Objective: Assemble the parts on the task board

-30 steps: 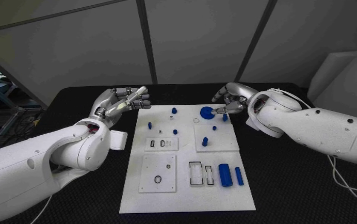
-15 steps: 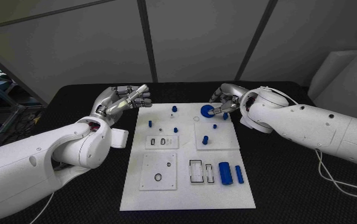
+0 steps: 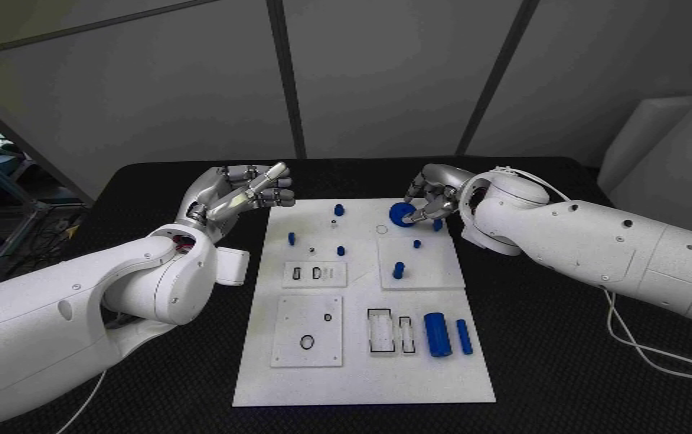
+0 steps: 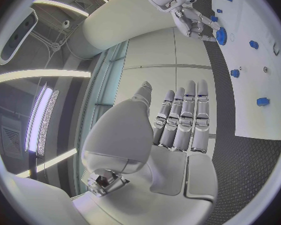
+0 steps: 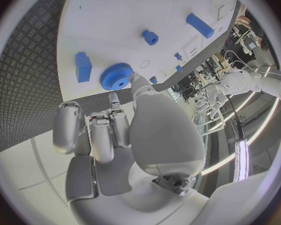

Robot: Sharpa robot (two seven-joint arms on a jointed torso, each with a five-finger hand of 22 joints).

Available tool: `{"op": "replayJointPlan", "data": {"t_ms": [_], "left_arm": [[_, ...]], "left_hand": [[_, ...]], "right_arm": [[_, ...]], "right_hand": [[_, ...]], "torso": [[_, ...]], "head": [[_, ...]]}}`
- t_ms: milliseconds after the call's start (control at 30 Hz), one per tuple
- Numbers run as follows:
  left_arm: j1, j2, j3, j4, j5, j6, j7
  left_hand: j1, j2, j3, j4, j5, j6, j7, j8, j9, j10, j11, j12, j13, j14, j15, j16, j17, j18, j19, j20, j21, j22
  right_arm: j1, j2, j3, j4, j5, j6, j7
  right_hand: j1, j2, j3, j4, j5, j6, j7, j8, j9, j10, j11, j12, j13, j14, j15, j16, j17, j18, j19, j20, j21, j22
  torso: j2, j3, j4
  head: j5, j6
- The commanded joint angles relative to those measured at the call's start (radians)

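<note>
The white task board lies mid-table with small blue parts on it. A blue gear sits at the board's far edge, and my right hand has thumb and a finger at its rim. The right wrist view shows the gear against the thumb tip of my right hand, with a blue block beside it. My left hand hovers off the board's far left corner, fingers straight and apart, holding nothing. From the left wrist, that hand faces the gear.
Several blue pegs stand in the board's far half. Two blue cylinders lie near the right edge beside slotted frames. A black ring sits on the near left plate. Black table surrounds the board.
My right hand has come down a little at the gear. The gear has stayed about where it was. The left hand has barely moved.
</note>
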Motion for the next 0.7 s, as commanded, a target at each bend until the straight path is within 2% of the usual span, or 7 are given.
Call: {"op": "replayJointPlan", "data": {"t_ms": [33,167,533,700], "left_arm": [[0.001,0.001,0.001,0.000,-0.007,0.012,0.004],[0.001,0.001,0.001,0.000,-0.007,0.013,0.004],[0.001,0.001,0.001,-0.001,-0.007,0.014,0.003],[0.001,0.001,0.001,-0.001,-0.007,0.014,0.003]], "left_hand": [[0.004,0.008,-0.004,-0.002,-0.002,0.000,0.006,-0.007,-0.001,-0.001,0.008,-0.005,-0.001,-0.002,0.008,-0.004,0.002,-0.020,0.001,0.002,0.006,0.001],[0.004,0.008,-0.004,-0.002,-0.002,0.000,0.006,-0.007,-0.001,-0.001,0.008,-0.005,-0.001,-0.002,0.008,-0.004,0.002,-0.020,0.001,0.002,0.006,0.001],[0.004,0.008,-0.004,-0.002,-0.002,0.000,0.006,-0.007,-0.001,-0.001,0.008,-0.005,-0.001,-0.002,0.008,-0.004,0.002,-0.020,0.001,0.002,0.006,0.001],[0.004,0.008,-0.004,-0.002,-0.002,0.000,0.006,-0.007,-0.001,-0.001,0.008,-0.005,-0.001,-0.002,0.008,-0.004,0.002,-0.020,0.001,0.002,0.006,0.001]], "right_arm": [[0.000,0.004,0.000,-0.003,-0.025,0.028,-0.006],[-0.001,0.011,0.000,-0.013,-0.032,0.037,-0.009],[-0.007,0.031,0.000,-0.030,-0.051,0.053,-0.015],[-0.010,0.037,-0.001,-0.033,-0.068,0.052,-0.025]], "right_hand": [[0.011,0.003,0.008,-0.001,0.006,0.007,-0.003,0.006,0.002,0.028,-0.003,0.014,0.119,0.102,0.007,0.006,0.254,-0.013,0.008,0.000,0.007,0.004],[0.022,0.015,0.015,-0.010,0.005,0.014,-0.004,0.012,0.002,0.036,-0.003,0.027,0.136,0.103,0.006,0.007,0.258,-0.014,0.011,0.000,0.010,0.011],[0.030,0.031,0.025,-0.022,-0.006,0.026,-0.005,0.019,0.002,0.049,-0.004,0.045,0.158,0.104,0.006,0.008,0.263,-0.016,0.016,-0.001,0.016,0.022],[0.034,0.050,0.041,-0.032,-0.035,0.052,-0.009,0.030,0.003,0.055,-0.007,0.053,0.169,0.104,0.003,0.008,0.263,-0.018,0.020,-0.002,0.020,0.030]], "torso": [[0.001,0.0007,-0.0008],[0.000,0.0007,-0.0012],[0.000,0.0008,-0.0001],[0.000,0.0007,-0.0009]], "head": [[0.001,0.000],[0.000,-0.001],[0.001,-0.004],[0.002,-0.005]]}}
